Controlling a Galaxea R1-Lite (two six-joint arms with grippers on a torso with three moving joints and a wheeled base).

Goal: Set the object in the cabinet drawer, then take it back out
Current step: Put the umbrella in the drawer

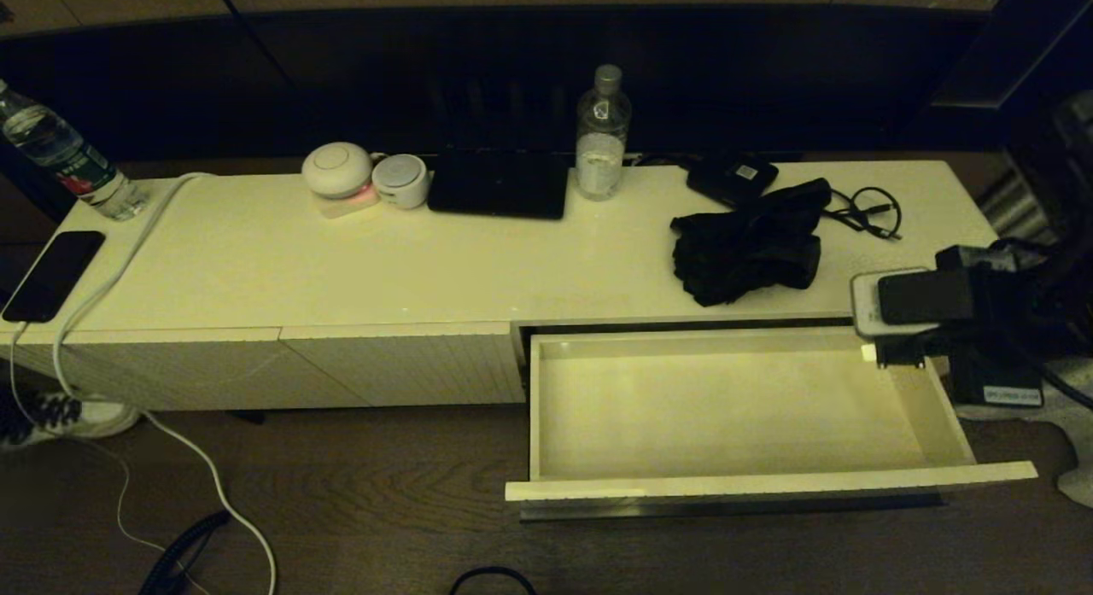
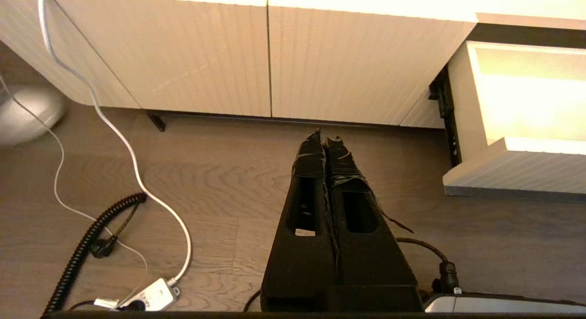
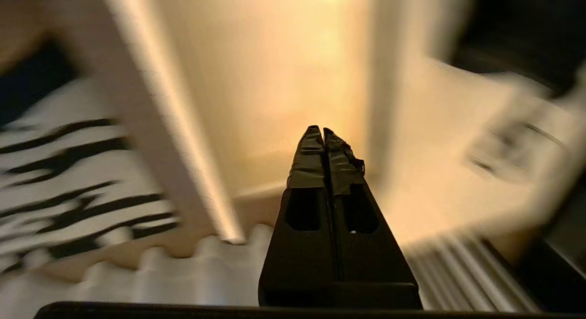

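Note:
The object, a black fabric bundle point(image 1: 747, 245), lies crumpled on the cabinet top just behind the open cabinet drawer point(image 1: 751, 484). The drawer is pulled out, and nothing shows inside it. My right arm point(image 1: 939, 305) hangs at the drawer's back right corner, to the right of the bundle and apart from it. My right gripper point(image 3: 323, 129) is shut and empty, pointing at the cream drawer wall. My left gripper point(image 2: 326, 136) is also shut and empty, low over the wooden floor in front of the closed ribbed panels, left of the drawer front point(image 2: 517, 168).
On the cabinet top stand a water bottle point(image 1: 603, 134), a dark tablet point(image 1: 499, 185), two round white devices point(image 1: 340, 170), a small black box point(image 1: 733, 177), a looped black cable point(image 1: 871, 211), a phone point(image 1: 53, 275) and another bottle point(image 1: 64, 155). A white cable point(image 2: 114, 131) trails over the floor.

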